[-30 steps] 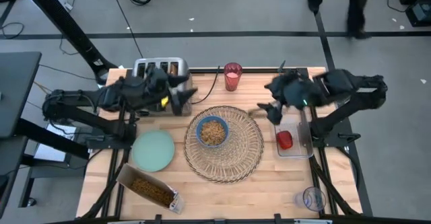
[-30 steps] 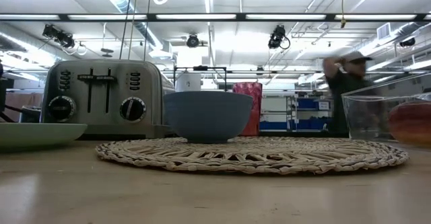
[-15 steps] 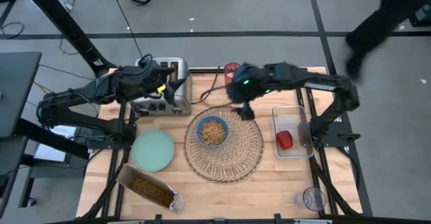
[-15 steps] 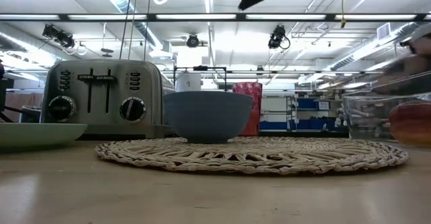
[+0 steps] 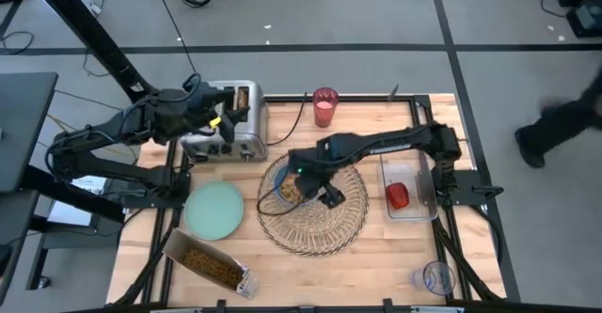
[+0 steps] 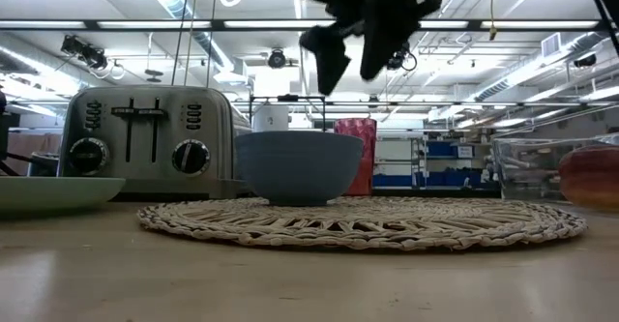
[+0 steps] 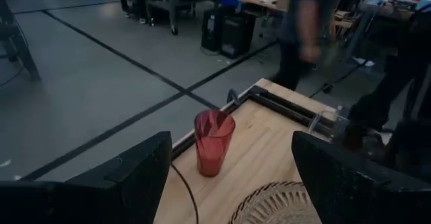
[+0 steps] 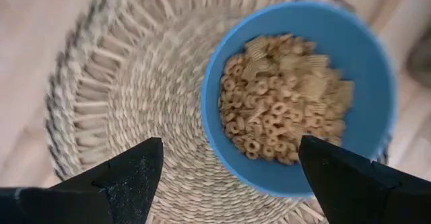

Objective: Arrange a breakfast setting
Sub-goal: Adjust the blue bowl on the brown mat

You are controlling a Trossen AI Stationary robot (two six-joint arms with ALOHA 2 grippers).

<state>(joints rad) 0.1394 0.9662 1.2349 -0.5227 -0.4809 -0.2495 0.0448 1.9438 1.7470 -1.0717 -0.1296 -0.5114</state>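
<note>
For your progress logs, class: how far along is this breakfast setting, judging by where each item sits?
Done: the blue bowl of cereal sits on the wicker placemat. In hand: the right gripper hovers open above it, holding nothing; the left gripper is over the toaster. Left: green plate, red cup and red fruit lie off the mat.

R gripper (image 6: 346, 51) open, arm outstretched; L gripper (image 5: 229, 116) open.
</note>
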